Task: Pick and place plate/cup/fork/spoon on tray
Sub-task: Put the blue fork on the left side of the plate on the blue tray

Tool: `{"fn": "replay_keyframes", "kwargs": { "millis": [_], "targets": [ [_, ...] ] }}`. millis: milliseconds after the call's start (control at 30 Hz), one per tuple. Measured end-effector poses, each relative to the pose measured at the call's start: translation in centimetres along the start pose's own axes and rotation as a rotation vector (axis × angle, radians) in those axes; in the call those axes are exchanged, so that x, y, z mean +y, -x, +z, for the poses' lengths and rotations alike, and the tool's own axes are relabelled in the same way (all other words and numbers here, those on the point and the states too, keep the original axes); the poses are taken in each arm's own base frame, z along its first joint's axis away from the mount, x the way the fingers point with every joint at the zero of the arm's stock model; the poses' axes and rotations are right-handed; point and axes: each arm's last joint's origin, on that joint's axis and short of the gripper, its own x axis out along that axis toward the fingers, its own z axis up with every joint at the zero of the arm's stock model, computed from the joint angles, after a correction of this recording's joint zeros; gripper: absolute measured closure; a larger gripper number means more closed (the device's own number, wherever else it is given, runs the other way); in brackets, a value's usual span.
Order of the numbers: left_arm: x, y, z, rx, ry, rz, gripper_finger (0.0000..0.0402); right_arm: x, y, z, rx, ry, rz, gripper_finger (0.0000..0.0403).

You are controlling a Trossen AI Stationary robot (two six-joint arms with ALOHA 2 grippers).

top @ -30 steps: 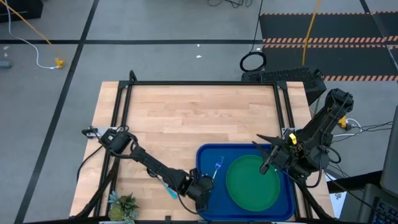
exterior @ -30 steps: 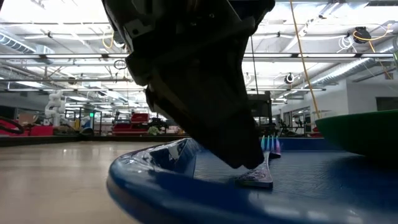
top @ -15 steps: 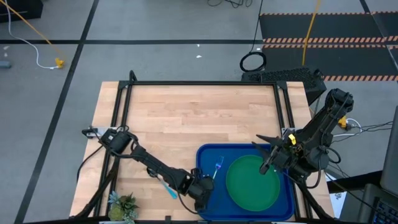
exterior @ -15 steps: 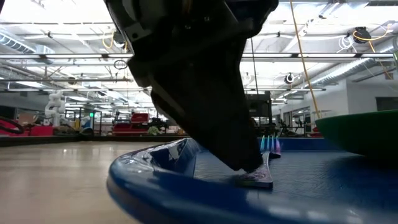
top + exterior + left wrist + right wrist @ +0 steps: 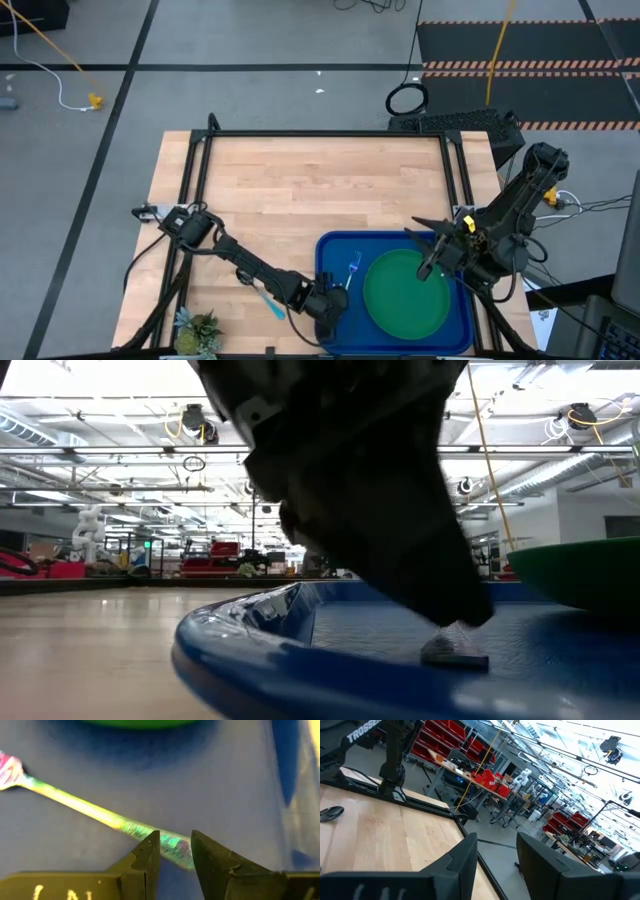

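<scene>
Fork [image 5: 351, 270] lies flat on the tray [image 5: 332, 251], left of the plate [image 5: 405, 292], running diagonally with tines toward the table's far side. Left gripper [image 5: 337, 297] is narrowly parted around the handle end. It has slid a bit toward the plate since a second ago. Right gripper [image 5: 428, 268] hovers open over the plate; another utensil [image 5: 268, 301] and a plant [image 5: 198, 331] sit on the table.

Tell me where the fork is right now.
In the high view the fork lies inside the blue tray, on its left side beside the green plate. The left gripper has its fingers around the handle end.
</scene>
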Motion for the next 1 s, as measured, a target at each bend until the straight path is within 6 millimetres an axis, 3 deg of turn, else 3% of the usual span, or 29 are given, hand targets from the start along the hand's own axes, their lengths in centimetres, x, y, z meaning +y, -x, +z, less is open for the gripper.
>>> {"fn": "replay_keyframes", "kwargs": {
  "millis": [333,533,1000],
  "targets": [
    [-0.3,0.1,-0.2,0.019,0.01,-0.04,0.0289,-0.1,-0.4,-0.1,0.011,0.0,-0.019,0.0273],
    [-0.3,1.2,-0.1,0.07,0.016,-0.043,0.0291,-0.1,-0.4,-0.1,0.011,0.0,-0.019,0.0273],
    [-0.6,0.6,-0.5,0.072,0.01,-0.062,0.0391,-0.1,-0.4,-0.1,0.011,0.0,-0.018,0.0273]
  ]
}}
